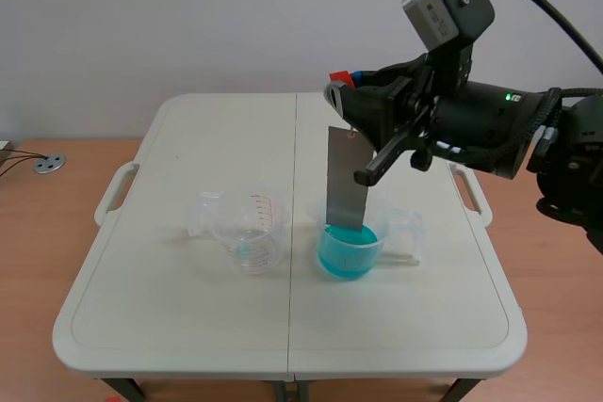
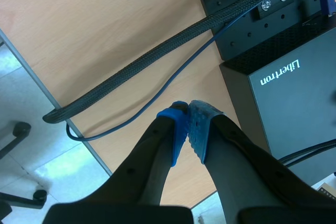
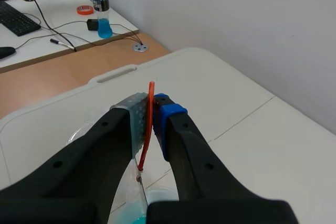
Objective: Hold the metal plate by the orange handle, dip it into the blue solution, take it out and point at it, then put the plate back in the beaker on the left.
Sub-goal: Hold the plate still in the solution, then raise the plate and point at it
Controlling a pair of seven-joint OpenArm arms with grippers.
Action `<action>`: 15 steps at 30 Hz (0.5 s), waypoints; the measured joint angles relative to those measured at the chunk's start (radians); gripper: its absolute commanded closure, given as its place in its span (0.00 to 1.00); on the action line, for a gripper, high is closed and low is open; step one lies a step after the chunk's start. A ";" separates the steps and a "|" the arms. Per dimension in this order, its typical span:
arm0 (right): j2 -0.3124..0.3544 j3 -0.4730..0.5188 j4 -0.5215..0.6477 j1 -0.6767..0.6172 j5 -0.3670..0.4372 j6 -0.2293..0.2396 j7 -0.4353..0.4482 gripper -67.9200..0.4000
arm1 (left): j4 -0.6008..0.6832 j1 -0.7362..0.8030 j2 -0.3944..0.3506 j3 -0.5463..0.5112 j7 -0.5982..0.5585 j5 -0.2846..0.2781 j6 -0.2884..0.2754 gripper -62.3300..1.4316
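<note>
Broadly, from the scene view: shows the right gripper [image 1: 349, 91] holding the metal plate [image 1: 346, 181] upright, lower end dipped in the blue solution [image 1: 347, 253] of the right beaker [image 1: 394, 221], well apart from the left beaker [image 1: 247, 228] on the table [image 1: 188, 327]. From the left wrist: finds the left gripper [image 2: 189, 124] pressed together on nothing, above a black cable [image 2: 147, 66]. From the right wrist: finds the jaws clamped on the orange handle [image 3: 151, 124].

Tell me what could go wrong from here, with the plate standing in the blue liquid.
First, the right fingers pinch only the thin orange handle; the metal plate hangs below it and might swing or slip. Second, the plate's lower end sits inside the beaker of blue solution; moving sideways before lifting could tip it.
</note>
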 measured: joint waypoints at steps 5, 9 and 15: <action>0.000 0.028 0.035 0.000 0.003 0.003 -0.012 0.98 | 0.000 0.000 0.000 0.000 0.000 0.000 0.000 0.93; 0.000 0.050 0.067 0.000 0.005 0.003 -0.015 0.98 | 0.001 0.000 0.000 -0.001 0.000 0.000 0.000 0.93; 0.000 0.056 0.108 0.000 0.008 0.003 -0.026 0.98 | 0.007 0.000 0.000 -0.040 0.000 -0.012 -0.001 0.93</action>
